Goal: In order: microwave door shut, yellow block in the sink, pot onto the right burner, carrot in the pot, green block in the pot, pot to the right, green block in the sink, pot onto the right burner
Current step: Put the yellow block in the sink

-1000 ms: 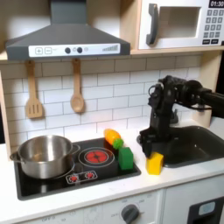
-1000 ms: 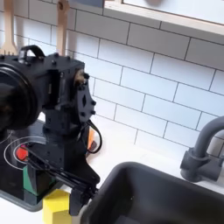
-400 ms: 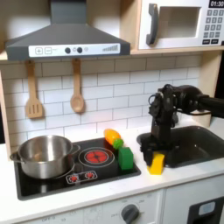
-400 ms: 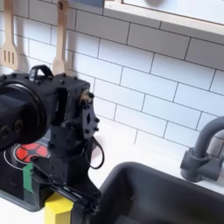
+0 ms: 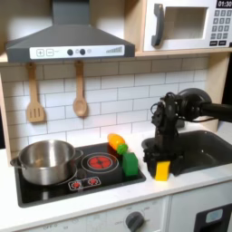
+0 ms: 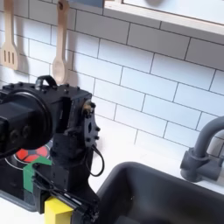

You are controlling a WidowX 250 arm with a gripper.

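Note:
My gripper (image 5: 161,161) points down at the counter strip between stove and sink (image 5: 205,150), shut on the yellow block (image 5: 162,171). The block's foot is at counter level, left of the basin in the first exterior view. In the second exterior view the black arm looms over the yellow block (image 6: 56,211), with the gripper (image 6: 66,201) at the arm's lower end and the sink (image 6: 166,197) on the right. The green block (image 5: 130,164) sits on the stove's right edge, the carrot (image 5: 116,141) behind it. The pot (image 5: 45,160) stands on the left burner. The microwave door (image 5: 181,25) is shut.
The red right burner (image 5: 100,162) is bare. A dark arched faucet (image 6: 203,149) stands at the sink's far side. Two wooden utensils (image 5: 80,98) hang on the tiled wall under the range hood (image 5: 63,41). The green block (image 6: 29,179) shows beside the arm.
The arm has shifted slightly down in the first exterior view, toward the counter. Pot, carrot and green block have not moved.

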